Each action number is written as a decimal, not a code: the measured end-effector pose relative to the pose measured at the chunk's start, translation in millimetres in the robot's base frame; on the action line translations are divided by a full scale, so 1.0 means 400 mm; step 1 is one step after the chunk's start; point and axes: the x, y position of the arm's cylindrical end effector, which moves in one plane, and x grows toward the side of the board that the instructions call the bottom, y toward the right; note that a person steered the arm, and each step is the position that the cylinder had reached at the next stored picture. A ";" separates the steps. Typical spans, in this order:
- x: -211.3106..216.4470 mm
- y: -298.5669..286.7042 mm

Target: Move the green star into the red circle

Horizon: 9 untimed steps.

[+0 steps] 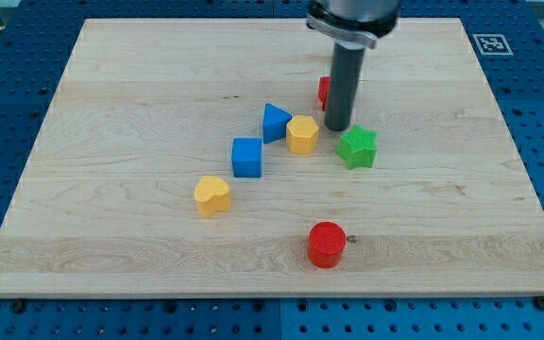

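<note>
The green star lies right of the board's middle. The red circle, a short red cylinder, stands near the view's bottom, below and slightly left of the star. My tip is the lower end of the dark rod, down on the board just to the upper left of the green star, between it and the yellow hexagon block. Whether the tip touches the star cannot be told.
A red block is partly hidden behind the rod. A blue triangle, a blue cube and a yellow heart-shaped block trail towards the lower left. The wooden board lies on a blue perforated table.
</note>
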 end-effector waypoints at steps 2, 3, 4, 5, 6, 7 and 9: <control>0.202 0.106; 0.183 0.113; 0.163 0.135; 0.231 0.147; 0.321 0.102; 0.292 0.121; 0.325 0.348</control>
